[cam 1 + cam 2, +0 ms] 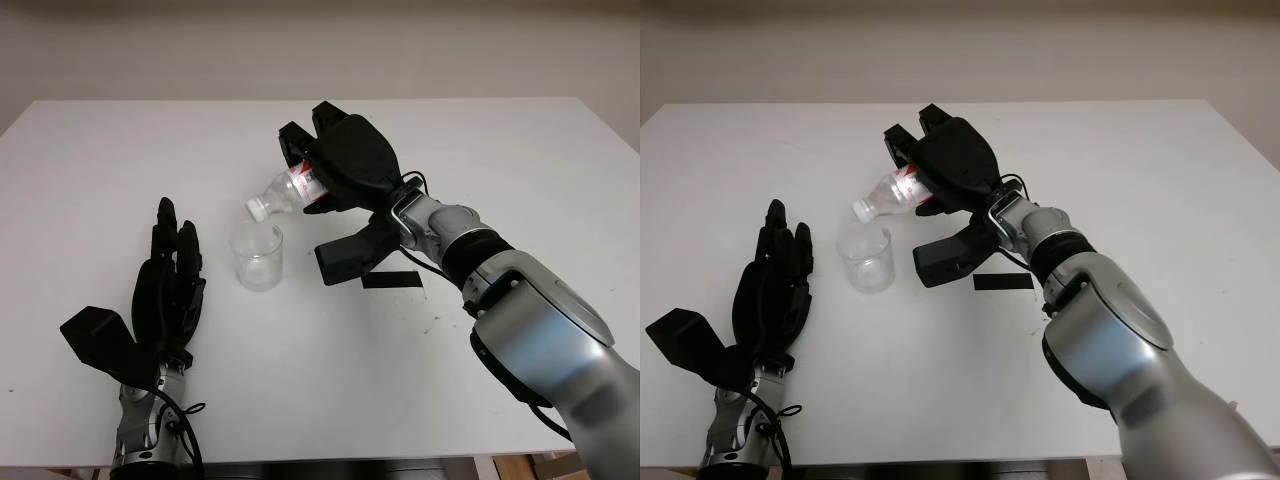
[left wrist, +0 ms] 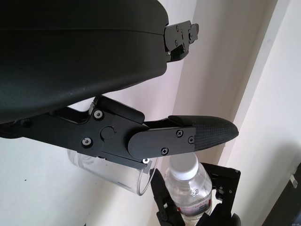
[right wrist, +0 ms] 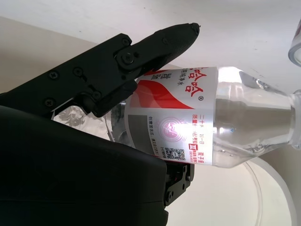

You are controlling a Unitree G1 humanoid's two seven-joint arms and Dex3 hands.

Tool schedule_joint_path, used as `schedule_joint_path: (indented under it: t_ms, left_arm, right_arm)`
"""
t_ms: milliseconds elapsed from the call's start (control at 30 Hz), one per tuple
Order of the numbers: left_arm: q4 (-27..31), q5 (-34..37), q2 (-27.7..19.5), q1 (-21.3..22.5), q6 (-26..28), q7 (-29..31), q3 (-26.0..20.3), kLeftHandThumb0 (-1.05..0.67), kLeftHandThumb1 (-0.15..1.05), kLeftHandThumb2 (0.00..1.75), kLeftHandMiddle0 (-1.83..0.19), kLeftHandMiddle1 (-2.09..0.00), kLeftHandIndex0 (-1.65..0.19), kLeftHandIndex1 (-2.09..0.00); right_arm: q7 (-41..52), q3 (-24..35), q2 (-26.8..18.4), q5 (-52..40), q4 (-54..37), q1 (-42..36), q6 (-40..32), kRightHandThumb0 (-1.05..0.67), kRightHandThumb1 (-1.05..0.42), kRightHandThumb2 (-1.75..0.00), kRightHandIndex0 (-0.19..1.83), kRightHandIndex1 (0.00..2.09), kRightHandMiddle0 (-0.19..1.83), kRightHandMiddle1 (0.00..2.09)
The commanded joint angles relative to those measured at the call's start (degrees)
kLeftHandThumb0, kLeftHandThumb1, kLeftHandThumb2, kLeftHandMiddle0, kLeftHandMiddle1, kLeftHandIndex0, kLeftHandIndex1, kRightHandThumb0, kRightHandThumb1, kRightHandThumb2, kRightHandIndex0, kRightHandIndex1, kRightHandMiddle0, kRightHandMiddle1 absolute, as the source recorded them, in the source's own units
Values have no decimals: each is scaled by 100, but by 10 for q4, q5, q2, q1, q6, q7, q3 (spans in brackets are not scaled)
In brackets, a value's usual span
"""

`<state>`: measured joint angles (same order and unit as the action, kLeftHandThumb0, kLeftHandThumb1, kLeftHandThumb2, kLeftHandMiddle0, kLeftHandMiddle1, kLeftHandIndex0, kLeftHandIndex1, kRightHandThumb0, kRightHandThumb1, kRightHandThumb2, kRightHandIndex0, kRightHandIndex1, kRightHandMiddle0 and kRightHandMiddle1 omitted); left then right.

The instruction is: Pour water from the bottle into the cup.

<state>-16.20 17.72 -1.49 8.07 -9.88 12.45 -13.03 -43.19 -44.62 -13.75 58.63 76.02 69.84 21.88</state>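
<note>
Right robot hand [image 1: 335, 165], centre of frame, wraps the bottle [image 1: 290, 190], tilted neck-down. White cap [image 1: 257, 208] appears on, hanging just above the clear cup [image 1: 258, 256] at centre-left of the white tabletop [image 1: 520, 160]. Left robot hand [image 1: 170, 285], lower left beside the cup, open, holding nothing. Risk: mouth sits near the cup's rim, so water could spill outside; a capped bottle pours nothing.
</note>
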Motion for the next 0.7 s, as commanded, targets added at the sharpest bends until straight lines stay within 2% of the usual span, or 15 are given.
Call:
schedule_joint_path:
  t_ms: [0,300,500,667]
  left_arm:
    - [-32,1,13,-21,4,-1,3,-74,105,49,19,-5,19,-5]
    - [-40,-1,13,-17,2,-1,3,-76,105,48,19,-5,19,-5]
    - [-42,-3,13,-16,1,-3,2,-76,105,47,19,-5,19,-5]
    - [-44,-5,13,-15,0,-5,3,-76,105,49,18,-6,18,-6]
  right_arm:
    - [-16,-5,-8,5,-2,25,1,-47,-105,-22,114,209,66,209]
    - [-74,-37,-10,35,0,31,-10,-49,-105,-20,116,209,60,209]
    - [-120,-73,-9,75,1,38,-49,-54,-105,-19,115,209,50,209]
    - [-142,-85,-9,87,3,38,-62,-54,-105,-21,116,209,54,209]
